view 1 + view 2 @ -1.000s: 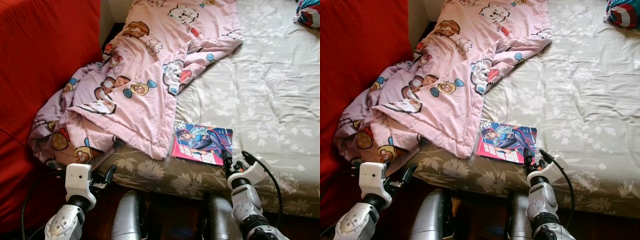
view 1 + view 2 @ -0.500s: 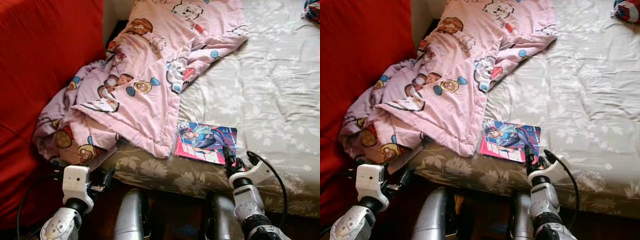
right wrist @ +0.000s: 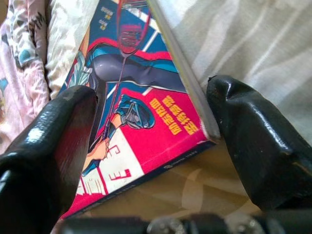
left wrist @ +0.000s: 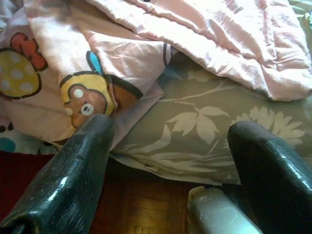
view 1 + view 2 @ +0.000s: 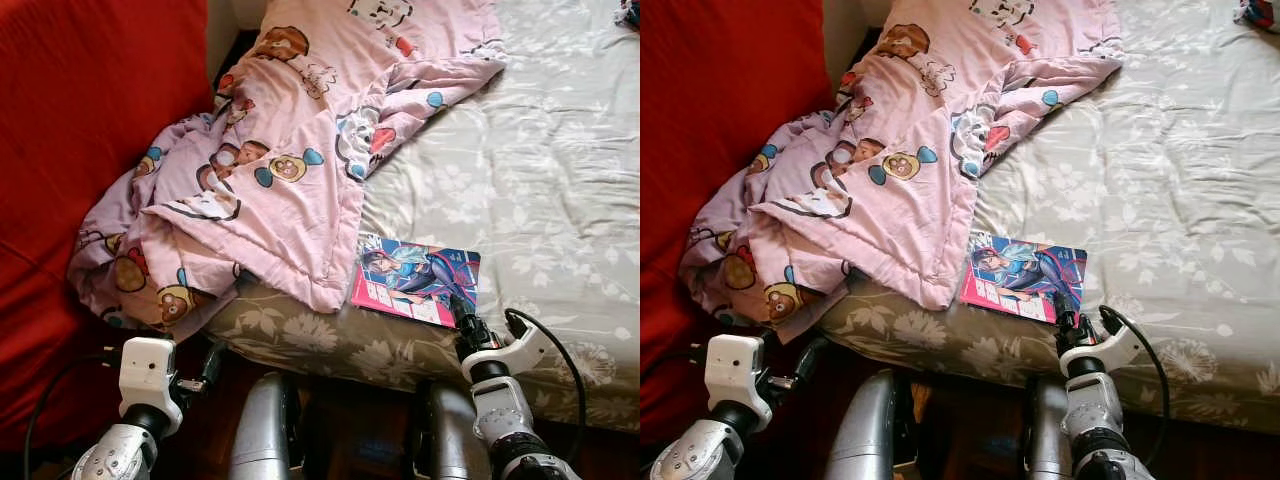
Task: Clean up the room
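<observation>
A comic book with a pink and blue cover lies flat near the front edge of the bed. My right gripper is open at the book's near right corner. In the right wrist view its fingers straddle that corner of the book without closing on it. A rumpled pink cartoon-print blanket spills from the bed over its left edge. My left gripper is open and low beside the bed, below the hanging blanket, holding nothing.
A large red upholstered surface stands along the left. The bed's grey floral sheet stretches right and back. Dark wooden floor lies under the bed edge. My own silver legs stand against the mattress side.
The camera has shifted slightly, sliding the scene a little to the right. My left arm sits a bit lower. The right gripper stays at the book's near right corner.
</observation>
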